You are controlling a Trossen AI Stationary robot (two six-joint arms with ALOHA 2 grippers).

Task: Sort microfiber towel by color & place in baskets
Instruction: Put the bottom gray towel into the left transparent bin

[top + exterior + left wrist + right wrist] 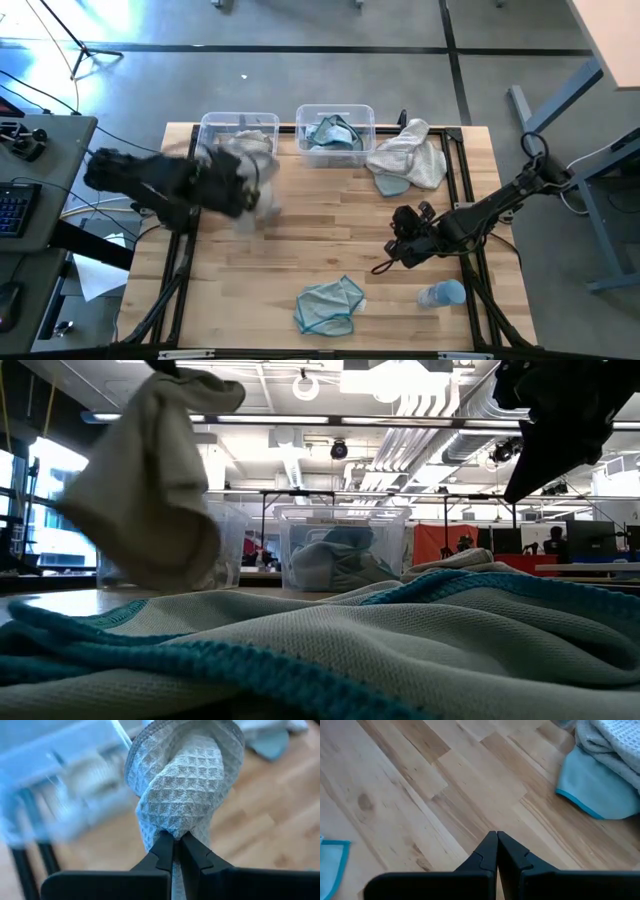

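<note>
My left gripper (250,185) is shut on a grey-beige towel (185,780), held in the air just in front of the left basket (238,128), which holds another grey-beige cloth. The right basket (335,130) holds a blue-teal towel. A pile of grey-beige and blue-teal towels (408,158) lies on the table right of the baskets. One blue-teal towel (328,305) lies flat near the front edge. My right gripper (400,248) is shut and empty, above the bare table at the right. My left gripper pinches a bunched fold of the grey-beige towel (172,832) between its two fingers. The towel is lifted clear of the table and hangs slack from the fingers, as the low view (150,480) shows.
A small bluish plastic bottle (442,294) lies on the table near the front right. The wooden table top (300,250) is bare between the arms. A desk with a keyboard (15,205) stands left of the table.
</note>
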